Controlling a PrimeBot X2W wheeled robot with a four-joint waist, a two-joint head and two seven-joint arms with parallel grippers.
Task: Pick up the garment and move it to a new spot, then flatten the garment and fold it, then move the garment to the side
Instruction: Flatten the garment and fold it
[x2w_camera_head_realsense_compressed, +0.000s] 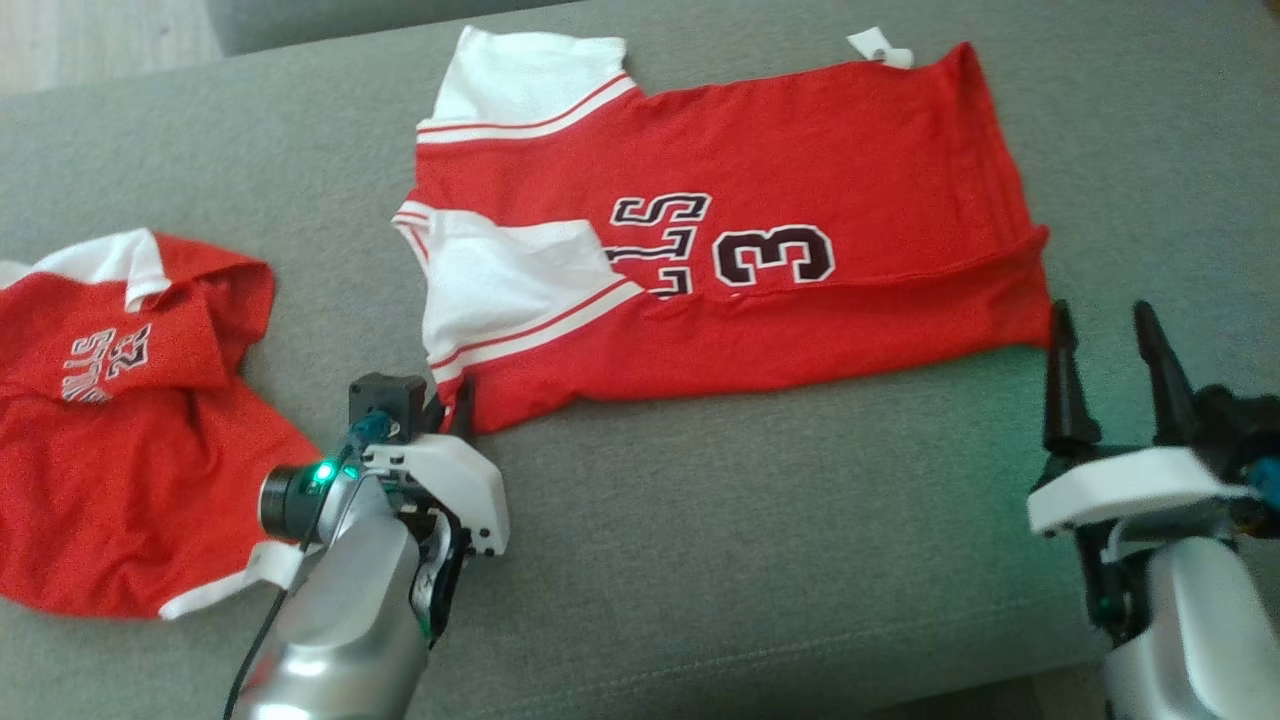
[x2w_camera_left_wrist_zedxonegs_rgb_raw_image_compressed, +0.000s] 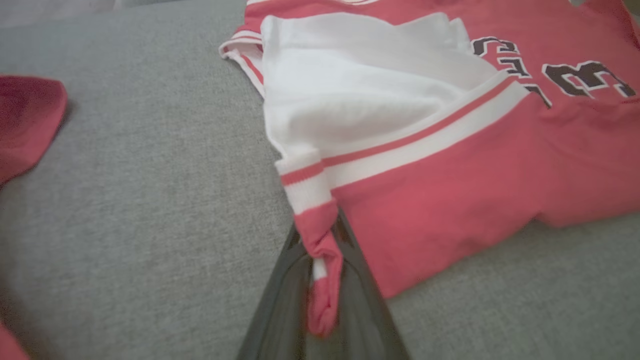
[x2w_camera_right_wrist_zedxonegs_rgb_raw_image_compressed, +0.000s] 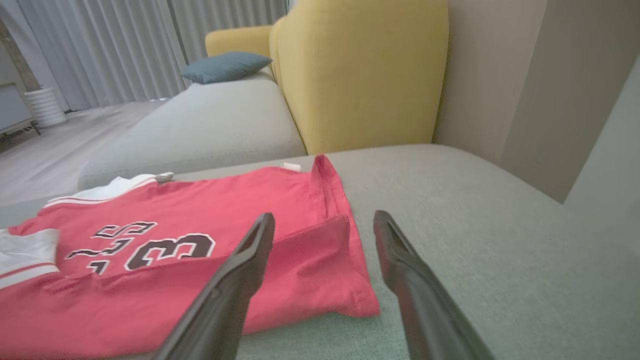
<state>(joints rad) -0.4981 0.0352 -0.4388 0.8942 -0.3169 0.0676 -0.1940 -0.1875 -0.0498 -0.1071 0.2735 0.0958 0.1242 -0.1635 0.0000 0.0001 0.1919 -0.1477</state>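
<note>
Now the left claw (x2w_camera_head_realsense_compressed: 455, 405) is pinching the jersey (x2w_camera_head_realsense_compressed: 820, 150), whose length is running toward three o'clock. The right claw (x2w_camera_head_realsense_compressed: 1100, 335) is gaping there.

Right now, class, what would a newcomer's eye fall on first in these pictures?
A red jersey showing a 3 lies spread across the grey sofa, a second jersey crumpled to its left. The left gripper pinches the spread jersey's near corner; the right gripper stands open beside its hem.
</note>
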